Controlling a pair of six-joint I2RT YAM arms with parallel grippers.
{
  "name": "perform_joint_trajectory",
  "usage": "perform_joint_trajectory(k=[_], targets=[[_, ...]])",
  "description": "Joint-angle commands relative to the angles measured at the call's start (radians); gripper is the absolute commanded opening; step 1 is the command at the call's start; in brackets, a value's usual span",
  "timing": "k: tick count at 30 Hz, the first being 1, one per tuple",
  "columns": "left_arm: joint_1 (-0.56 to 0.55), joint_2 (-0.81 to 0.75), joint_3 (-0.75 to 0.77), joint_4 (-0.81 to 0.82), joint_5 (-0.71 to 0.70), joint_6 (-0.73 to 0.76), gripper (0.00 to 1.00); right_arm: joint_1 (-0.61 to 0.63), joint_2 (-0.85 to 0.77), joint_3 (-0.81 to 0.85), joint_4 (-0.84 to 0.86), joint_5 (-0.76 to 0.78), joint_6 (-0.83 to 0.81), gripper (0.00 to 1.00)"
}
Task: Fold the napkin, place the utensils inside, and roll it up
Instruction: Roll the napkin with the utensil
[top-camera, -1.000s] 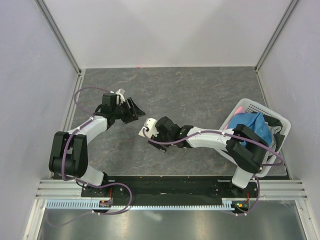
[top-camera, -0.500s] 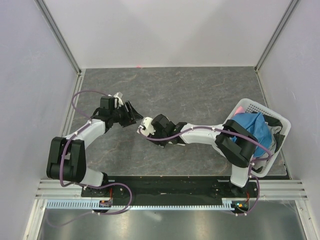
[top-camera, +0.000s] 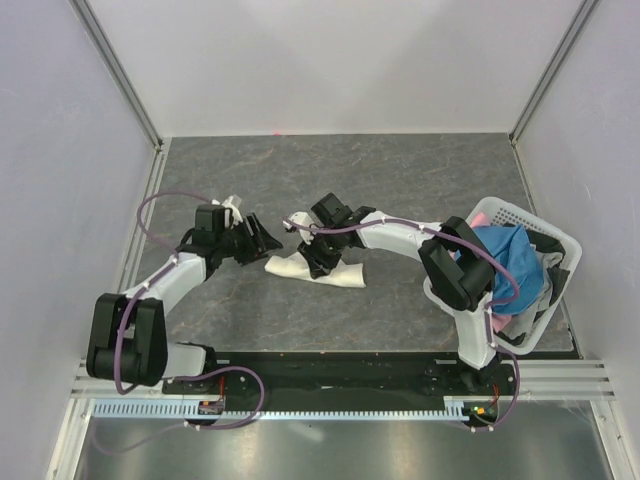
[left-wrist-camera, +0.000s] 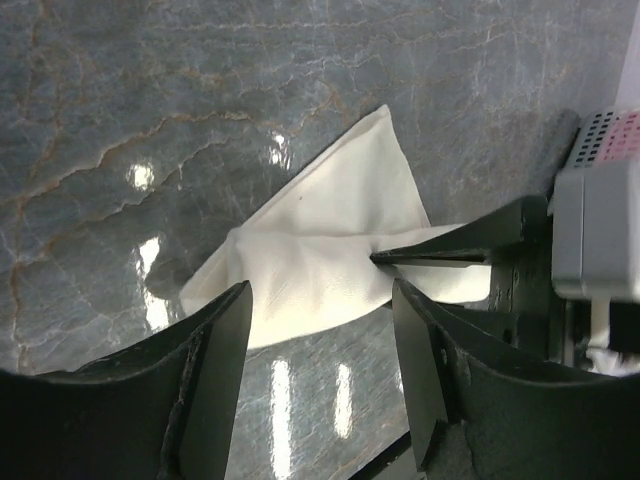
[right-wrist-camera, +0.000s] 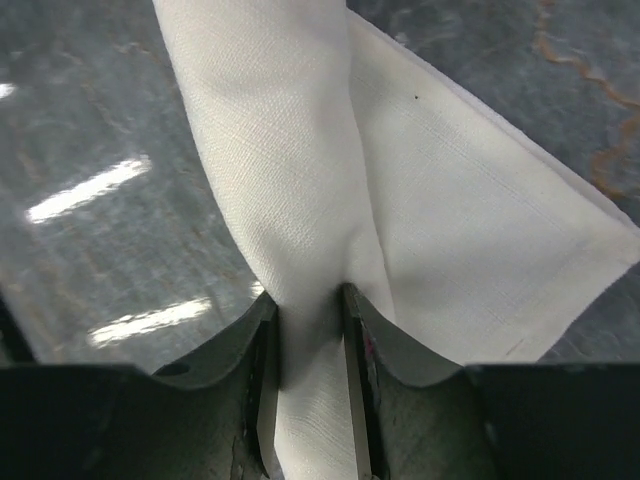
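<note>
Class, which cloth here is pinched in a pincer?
The cream-white cloth napkin on the grey table: the right pincer pinches a fold of it. The blue cloth and the pink cloth lie in the white basket, untouched.

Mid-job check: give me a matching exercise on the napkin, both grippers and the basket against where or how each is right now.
1. napkin
2. left gripper
3. right gripper
4. basket

A. open, holding nothing
B. at the right edge of the table, blue cloth inside
C. shut on the napkin
D. lying bunched mid-table

Pairs: 1-D, 2-A, 3-C, 4-B
</note>
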Motion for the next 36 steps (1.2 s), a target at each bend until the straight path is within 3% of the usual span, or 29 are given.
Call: perform_joint_trajectory(k=[1, 17, 31, 36], targets=[[0.005, -0.083, -0.059, 0.039, -0.005, 0.048, 0.65, -0.039, 0.099, 0.069, -0.218, -0.333, 0.032, 0.35], [-0.001, -0.298, -0.271, 0.143, -0.063, 0.037, 0.65, -0.153, 0.306, 0.220, -0.269, -0.617, 0.224, 0.31], [-0.027, -0.122, -0.283, 0.329, -0.014, 0.048, 0.59, -0.182, 0.363, 0.244, -0.268, -0.659, 0.259, 0.31], [-0.038, -0.059, -0.289, 0.393, 0.007, 0.043, 0.47, -0.185, 0.369, 0.252, -0.268, -0.669, 0.264, 0.31]])
